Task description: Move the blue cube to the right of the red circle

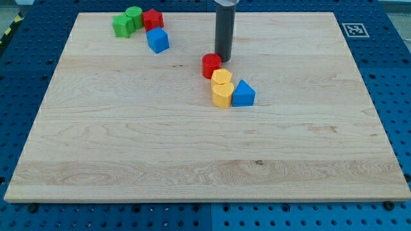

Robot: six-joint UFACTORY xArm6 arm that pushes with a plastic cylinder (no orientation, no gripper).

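Note:
The blue cube [157,40] sits near the view's top left, just below a red block [153,19]. The red circle [211,65], a short red cylinder, stands near the board's upper middle. My tip [223,59] is at the end of the dark rod, just right of and slightly above the red circle, close to touching it. The blue cube is well to the left of both the tip and the red circle.
Two green blocks, one a star-like shape [122,26] and one a cylinder [134,15], sit by the red block at the top left. Two yellow blocks [222,77] [222,94] and a blue triangular block [243,94] cluster just below the red circle. The wooden board [192,160] lies on a blue perforated table.

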